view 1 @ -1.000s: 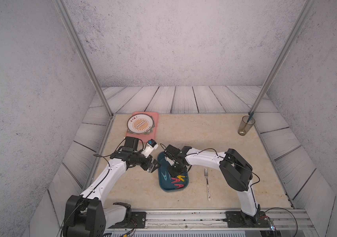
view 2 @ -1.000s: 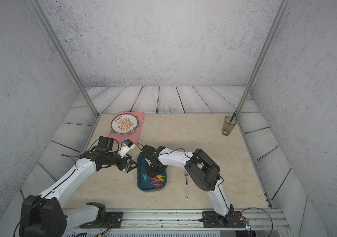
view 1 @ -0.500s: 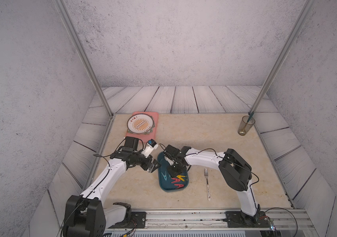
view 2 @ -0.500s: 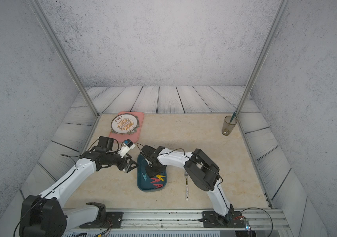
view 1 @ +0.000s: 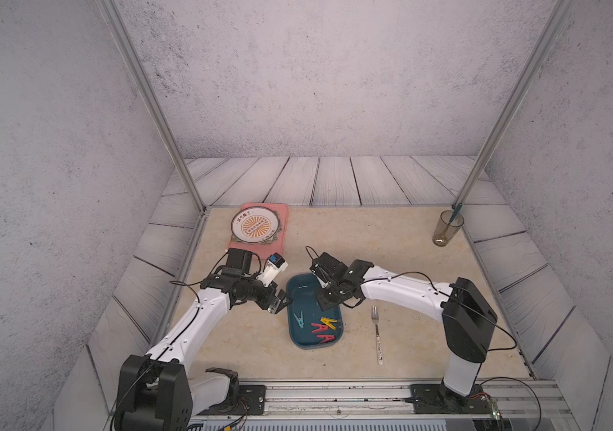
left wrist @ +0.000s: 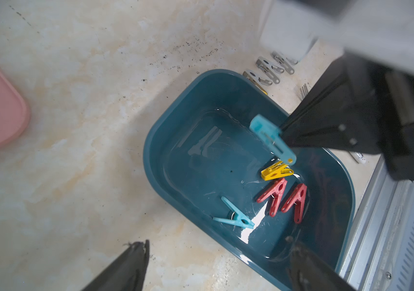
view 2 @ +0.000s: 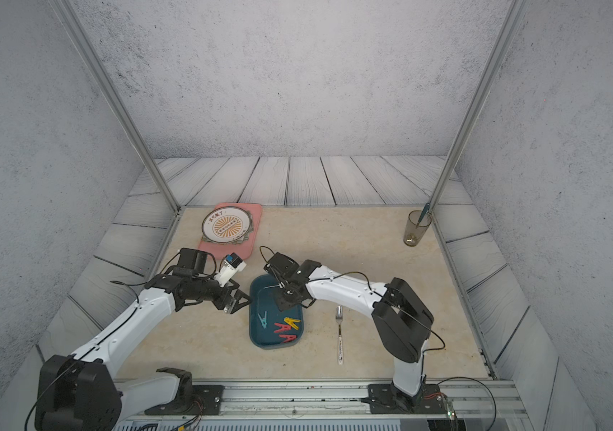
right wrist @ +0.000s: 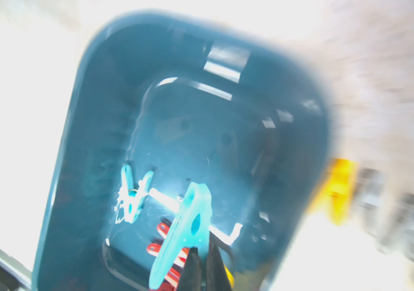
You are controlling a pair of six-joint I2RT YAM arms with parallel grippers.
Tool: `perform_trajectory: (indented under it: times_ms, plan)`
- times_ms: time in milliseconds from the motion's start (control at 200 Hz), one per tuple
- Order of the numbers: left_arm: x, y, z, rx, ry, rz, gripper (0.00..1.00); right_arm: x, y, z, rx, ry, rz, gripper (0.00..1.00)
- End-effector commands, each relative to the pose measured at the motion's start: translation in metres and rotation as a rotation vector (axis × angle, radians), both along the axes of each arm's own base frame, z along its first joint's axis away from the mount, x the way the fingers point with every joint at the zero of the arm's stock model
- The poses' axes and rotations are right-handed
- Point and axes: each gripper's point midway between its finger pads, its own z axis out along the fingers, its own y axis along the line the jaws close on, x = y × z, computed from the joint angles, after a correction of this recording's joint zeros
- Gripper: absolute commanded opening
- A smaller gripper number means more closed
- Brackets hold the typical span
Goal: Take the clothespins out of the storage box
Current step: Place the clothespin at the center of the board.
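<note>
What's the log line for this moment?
right gripper: shut on light blue clothespin | left gripper: open | storage box: other clothespins inside

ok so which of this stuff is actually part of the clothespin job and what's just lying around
Part of the job: storage box; light blue clothespin in the right gripper; four loose clothespins in the box; grey clothespins on the table beside it.
Just lying about: fork; pink tray; plate on it; glass.

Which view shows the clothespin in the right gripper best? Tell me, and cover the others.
The left wrist view: the light blue clothespin is sharp, pinched by the right gripper over the storage box. The right wrist view shows it close but the table blurred. Neither top view shows it clearly.
</note>
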Motion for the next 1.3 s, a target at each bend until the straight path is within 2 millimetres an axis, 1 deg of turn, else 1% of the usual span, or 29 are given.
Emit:
perform_trajectory:
  times_ms: [0,120,235,395,480,596,756,876,1031,1131,1201,1291]
  plan:
    - [-0.003,0.001,-0.002,-0.006,0.010,0.001,0.92,0.008,-0.038,0.011,-0.060,-0.054,-0.103,0.01]
    - [-0.004,0.000,-0.001,-0.013,0.012,-0.005,0.92,0.001,-0.060,0.004,-0.120,-0.045,-0.133,0.01]
    - [-0.004,0.000,-0.001,-0.015,0.012,-0.008,0.92,-0.008,-0.073,-0.008,-0.145,-0.023,-0.152,0.01]
    - [-0.005,-0.001,-0.001,-0.016,0.013,-0.009,0.92,-0.012,-0.090,-0.023,-0.200,-0.012,-0.204,0.01]
    - [-0.006,-0.001,-0.003,-0.015,0.017,-0.011,0.92,-0.016,-0.092,-0.032,-0.212,0.008,-0.214,0.01]
    - [-0.005,-0.001,-0.002,-0.017,0.016,-0.011,0.92,-0.023,-0.087,-0.048,-0.204,0.055,-0.196,0.01]
    - [-0.005,-0.001,-0.001,-0.017,0.015,-0.010,0.92,-0.023,-0.086,-0.068,-0.237,0.087,-0.194,0.02]
    - [-0.007,-0.002,-0.001,-0.020,0.022,-0.018,0.92,-0.022,-0.088,-0.079,-0.267,0.097,-0.196,0.06]
    - [-0.009,-0.003,0.000,-0.028,0.027,-0.029,0.92,-0.021,-0.087,-0.083,-0.271,0.097,-0.194,0.09]
    - [-0.010,-0.004,0.000,-0.031,0.030,-0.035,0.92,-0.021,-0.086,-0.079,-0.265,0.091,-0.191,0.12]
    - [-0.011,-0.005,0.000,-0.035,0.030,-0.042,0.92,-0.019,-0.085,-0.073,-0.258,0.083,-0.186,0.17]
    - [-0.011,-0.005,-0.001,-0.039,0.026,-0.044,0.92,-0.017,-0.084,-0.058,-0.243,0.062,-0.176,0.22]
